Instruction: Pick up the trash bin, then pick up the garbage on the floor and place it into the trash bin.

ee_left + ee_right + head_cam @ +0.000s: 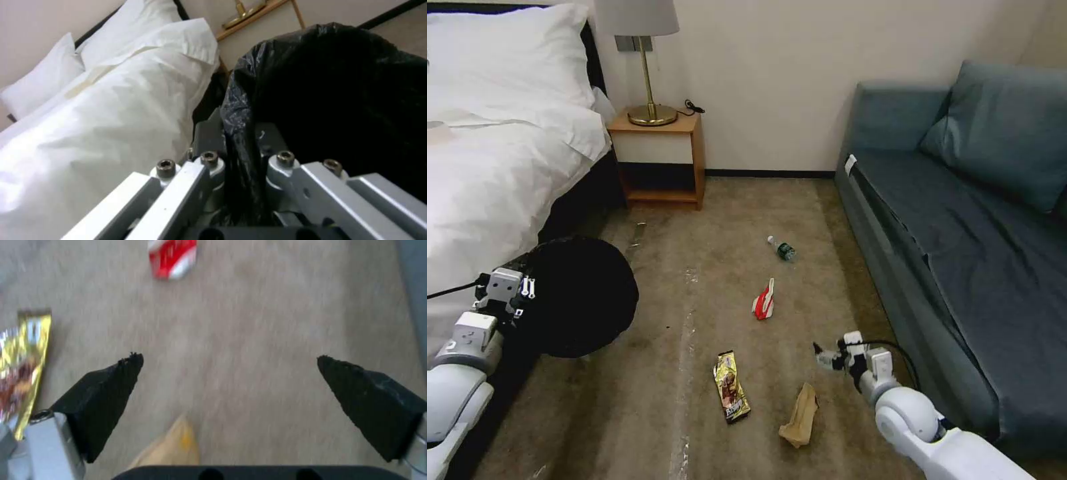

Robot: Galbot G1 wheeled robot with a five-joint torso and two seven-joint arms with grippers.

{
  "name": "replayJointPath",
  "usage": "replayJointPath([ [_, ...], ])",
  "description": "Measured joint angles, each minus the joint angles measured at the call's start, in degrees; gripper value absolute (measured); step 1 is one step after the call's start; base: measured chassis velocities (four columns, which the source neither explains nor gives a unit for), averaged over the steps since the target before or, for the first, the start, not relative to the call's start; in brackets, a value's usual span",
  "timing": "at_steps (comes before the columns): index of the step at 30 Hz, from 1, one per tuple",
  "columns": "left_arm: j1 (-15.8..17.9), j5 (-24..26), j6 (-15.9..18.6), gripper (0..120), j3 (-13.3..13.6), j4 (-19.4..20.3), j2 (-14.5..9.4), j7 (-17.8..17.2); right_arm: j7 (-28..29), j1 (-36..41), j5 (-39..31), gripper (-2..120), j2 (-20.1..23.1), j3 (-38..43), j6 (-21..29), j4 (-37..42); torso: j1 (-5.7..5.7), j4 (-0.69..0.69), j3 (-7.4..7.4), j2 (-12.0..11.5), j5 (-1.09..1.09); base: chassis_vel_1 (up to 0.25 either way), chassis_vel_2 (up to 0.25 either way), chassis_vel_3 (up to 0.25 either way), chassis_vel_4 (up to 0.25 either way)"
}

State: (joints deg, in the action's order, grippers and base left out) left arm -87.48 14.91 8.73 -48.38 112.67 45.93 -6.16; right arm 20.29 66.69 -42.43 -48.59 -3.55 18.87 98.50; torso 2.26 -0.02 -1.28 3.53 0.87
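Left gripper (pixel 240 160) is clamped on the bag-lined rim of the trash bin (pixel 584 297), held off the floor beside the bed (pixel 487 180); the thin liner looks slippery, so the hold is best kept on the stiff rim. Right gripper (pixel 229 373) is moving, wide open, well above the carpet (pixel 694 267), the brown paper bag (pixel 800 415) directly below it (light, crushable; pinch across its middle). Yellow wrapper (pixel 731 386), red-and-white packet (pixel 764 300) and small bottle (pixel 782 249) lie farther out, toward the nightstand (pixel 660 157).
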Motion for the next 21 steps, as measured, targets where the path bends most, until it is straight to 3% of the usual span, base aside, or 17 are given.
replayJointPath([
  [6, -2.4, -1.2, -0.3, 6, -1.5, 1.2, 1.5, 1.5, 4.0, 2.3, -4.3, 100, 0.8, -4.0, 4.2, 1.1, 0.00, 0.00, 0.00, 0.0, 0.00, 0.000, 0.000, 0.000, 0.000],
  [14, -4.9, -2.4, -0.8, 6, -2.5, 2.2, 3.6, 2.5, 3.9, 3.3, -3.5, 100, 1.7, -6.4, 4.9, 0.3, 0.00, 0.00, -0.01, 0.0, 0.01, 0.000, 0.000, 0.000, 0.000],
  [21, -6.2, -2.4, -0.8, 6, -3.5, 2.8, 3.6, 3.2, 2.6, 0.6, -3.4, 100, 0.8, -8.8, 4.7, -2.9, 0.00, 0.00, -0.01, 0.0, 0.01, 0.000, 0.000, 0.000, 0.000],
])
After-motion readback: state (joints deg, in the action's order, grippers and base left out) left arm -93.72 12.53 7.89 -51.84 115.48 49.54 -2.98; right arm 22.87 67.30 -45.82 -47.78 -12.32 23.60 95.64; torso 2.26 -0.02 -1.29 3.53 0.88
